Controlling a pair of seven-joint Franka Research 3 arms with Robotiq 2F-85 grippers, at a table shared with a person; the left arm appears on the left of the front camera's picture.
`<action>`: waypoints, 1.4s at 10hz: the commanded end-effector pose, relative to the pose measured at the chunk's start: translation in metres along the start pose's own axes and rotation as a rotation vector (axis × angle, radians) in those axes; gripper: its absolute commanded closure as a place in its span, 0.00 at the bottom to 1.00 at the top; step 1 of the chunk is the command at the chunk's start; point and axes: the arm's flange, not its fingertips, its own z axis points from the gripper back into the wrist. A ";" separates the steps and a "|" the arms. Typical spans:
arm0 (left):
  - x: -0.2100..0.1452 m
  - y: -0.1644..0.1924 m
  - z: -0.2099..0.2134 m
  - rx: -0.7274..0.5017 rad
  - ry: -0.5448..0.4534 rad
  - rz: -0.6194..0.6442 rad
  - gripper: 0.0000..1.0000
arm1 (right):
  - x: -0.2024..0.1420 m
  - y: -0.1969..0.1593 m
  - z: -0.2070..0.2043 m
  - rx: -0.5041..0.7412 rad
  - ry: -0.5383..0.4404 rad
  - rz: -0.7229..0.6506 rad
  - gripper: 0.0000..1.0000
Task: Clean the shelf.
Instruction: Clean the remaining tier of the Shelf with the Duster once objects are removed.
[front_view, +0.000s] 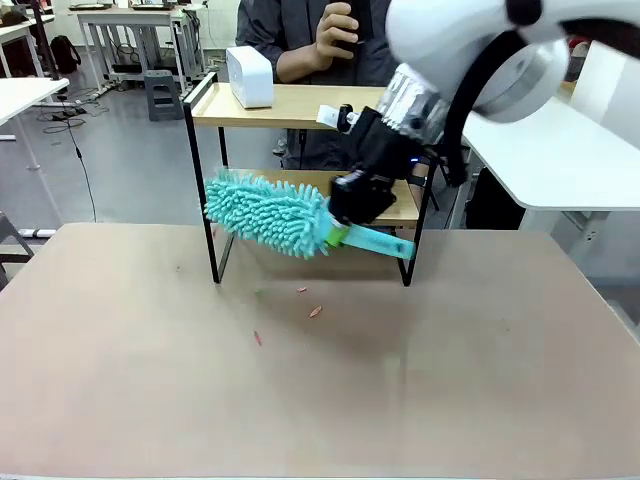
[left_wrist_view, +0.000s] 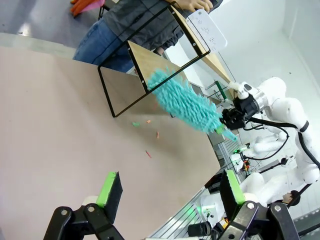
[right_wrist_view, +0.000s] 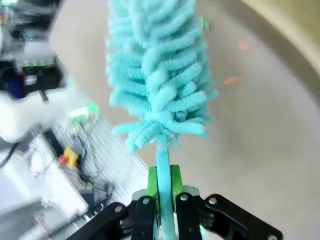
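Note:
The shelf (front_view: 300, 106) stands at the table's far side, two light wooden boards in a thin black frame; it also shows as the shelf (left_wrist_view: 150, 65) in the left wrist view. My right gripper (front_view: 352, 208) is shut on the handle of a teal microfibre duster (front_view: 268, 212), whose fluffy head hangs in front of the lower board's left part. In the right wrist view the gripper (right_wrist_view: 163, 187) pinches the duster handle (right_wrist_view: 164, 165) between green pads. My left gripper (left_wrist_view: 167, 190) is open above the table, holding nothing.
A white box (front_view: 250, 76) sits on the top board. A person stands behind the shelf, a hand (front_view: 338, 36) raised. Small orange and green crumbs (front_view: 314, 312) lie on the brown table (front_view: 320, 400) before the shelf. A white table (front_view: 560, 160) is at right.

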 end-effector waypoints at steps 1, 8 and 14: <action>0.001 -0.001 -0.002 -0.016 -0.018 -0.018 0.00 | -0.052 -0.024 0.037 0.101 0.147 0.178 0.88; 0.001 -0.001 -0.002 -0.016 -0.018 -0.018 0.00 | -0.270 -0.063 0.143 0.355 -0.193 0.118 0.88; 0.001 -0.001 -0.002 -0.016 -0.018 -0.018 0.00 | -0.403 -0.130 0.137 0.197 -0.817 -0.816 0.88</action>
